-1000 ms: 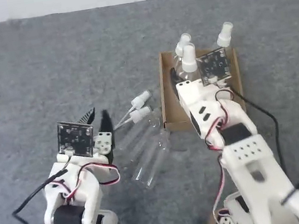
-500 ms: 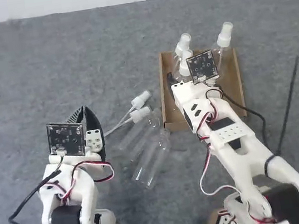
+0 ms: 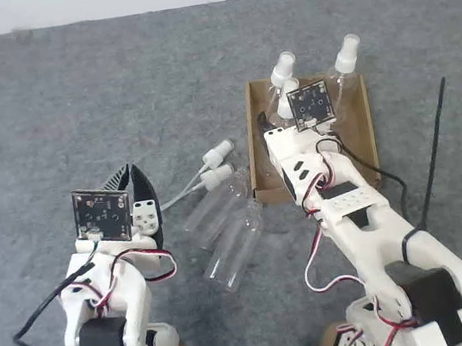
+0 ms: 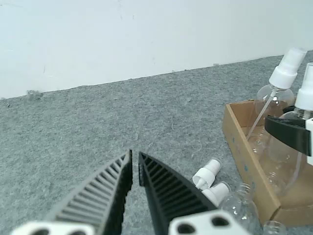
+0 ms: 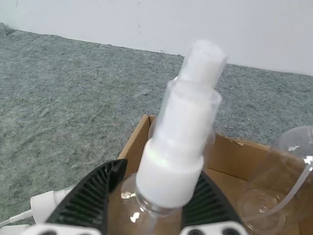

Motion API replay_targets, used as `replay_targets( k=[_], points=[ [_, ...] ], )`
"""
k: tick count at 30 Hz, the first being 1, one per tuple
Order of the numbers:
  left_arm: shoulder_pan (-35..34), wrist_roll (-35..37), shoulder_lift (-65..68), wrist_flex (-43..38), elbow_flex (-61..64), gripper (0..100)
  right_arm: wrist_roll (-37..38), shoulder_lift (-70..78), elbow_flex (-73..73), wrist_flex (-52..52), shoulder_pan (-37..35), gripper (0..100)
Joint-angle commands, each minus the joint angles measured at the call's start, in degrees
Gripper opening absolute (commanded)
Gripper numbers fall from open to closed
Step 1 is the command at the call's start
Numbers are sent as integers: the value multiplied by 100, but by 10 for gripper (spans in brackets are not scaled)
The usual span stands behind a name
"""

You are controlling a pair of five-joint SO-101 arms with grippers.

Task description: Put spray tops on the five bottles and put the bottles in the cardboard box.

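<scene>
Right claw (image 5: 161, 180) moved third capped bottle (image 5: 178, 132) deeper into box (image 3: 253, 148), still gripping it. Left claw (image 4: 135, 154) narrowed, empty; two bottles (image 3: 216, 212) remain uncapped

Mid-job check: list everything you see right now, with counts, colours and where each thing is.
Cardboard box: one, brown, on the carpet in front of the right arm.
Capped bottles: three, clear with white spray tops, upright within the box.
Open bottles: two, clear, lying on the carpet between the arms.
Loose spray tops: two, white, on the carpet beside the open bottles' necks.
Carpet: grey, under everything.
Left gripper: black jaws shut, empty, over the carpet.
Right gripper: black jaws shut on one capped bottle.
</scene>
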Motion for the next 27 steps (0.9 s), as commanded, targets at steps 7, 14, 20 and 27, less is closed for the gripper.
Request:
replay_targets(
  k=[7,14,20,27],
  points=[
    [0,-9,-88,-123,-22,12,580,66,-246,-40,-4,10],
    [0,-9,-88,-123,-22,12,580,84,-237,-40,-13,11],
    [-9,-9,-88,-123,-22,12,589,31,-220,-40,-13,11],
    [-9,-9,-88,-123,-13,12,589,40,-211,-31,-13,145]
  ],
)
